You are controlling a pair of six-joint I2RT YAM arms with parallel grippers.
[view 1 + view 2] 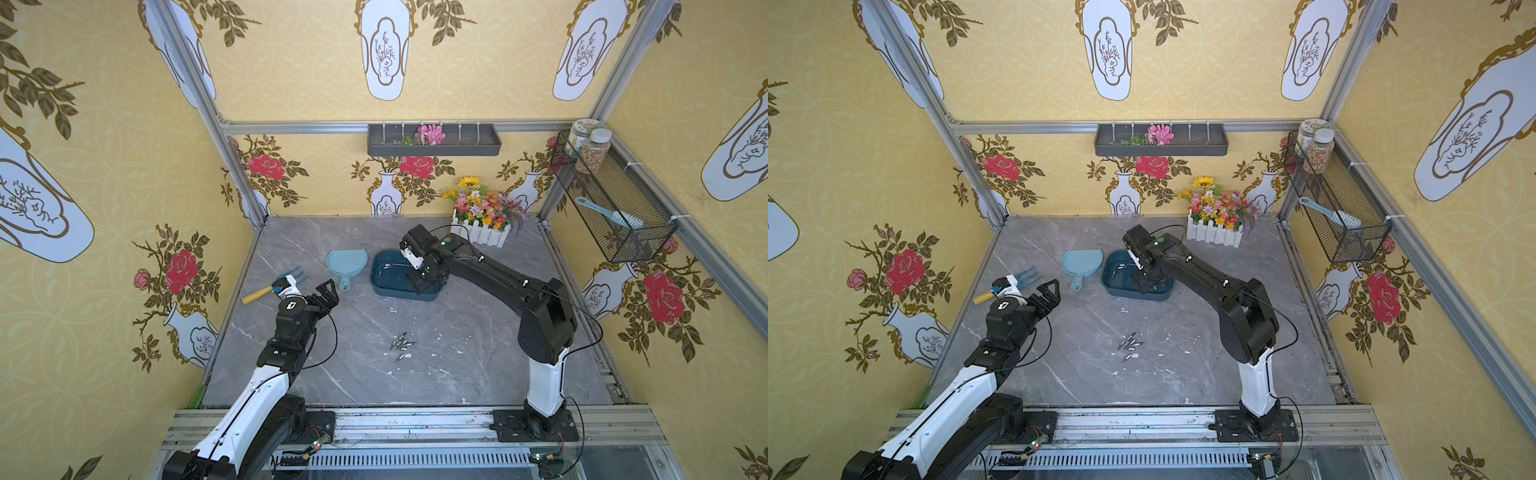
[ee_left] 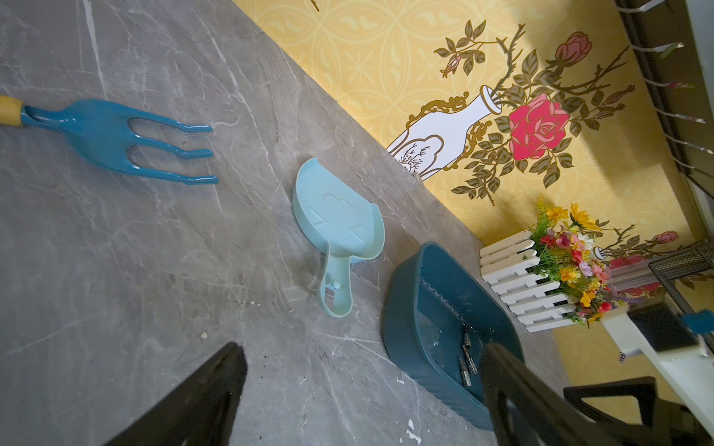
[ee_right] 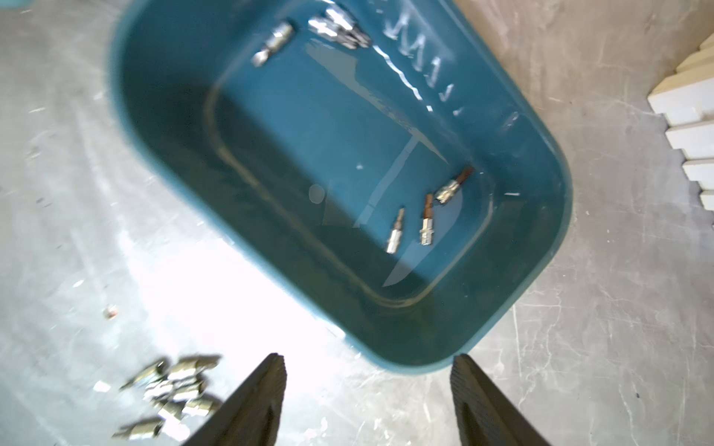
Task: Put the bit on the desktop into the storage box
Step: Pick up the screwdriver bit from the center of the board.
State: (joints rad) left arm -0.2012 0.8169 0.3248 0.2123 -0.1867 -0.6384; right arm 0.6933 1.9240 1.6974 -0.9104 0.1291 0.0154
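In both top views the right claw (image 1: 415, 283) hangs over the storage box (image 1: 384, 276) just below the middle of the frame, its arm reaching in from the lower right. In the right wrist view the right claw (image 3: 367, 359) has its jaws well apart with nothing between them, and the fingertips (image 3: 275, 365) flank one rounded end of the storage box (image 3: 162, 116). Several bits lie loose on the box floor: three bits (image 3: 423, 216) towards one end and a few more (image 3: 313, 34) by the opposite wall. None of them touches the rim. The bits on the counter (image 1: 402, 345) make a tight cluster well below the centre of the frame, well apart from the near rim of the box. Bare counter (image 1: 457, 332) lies on every side of them, apart from small white flecks. The left claw (image 1: 328, 291) stands left of centre with its jaws spread wide and empty, above open counter. A light blue dustpan (image 1: 347, 262) lies just beside the left wall of the box, separated by a narrow gap. A blue hand fork (image 1: 296, 274) with a yellow handle lies near the left edge of the counter. A white picket flower box (image 1: 484, 235) stands at the far edge, near the box's far right corner.
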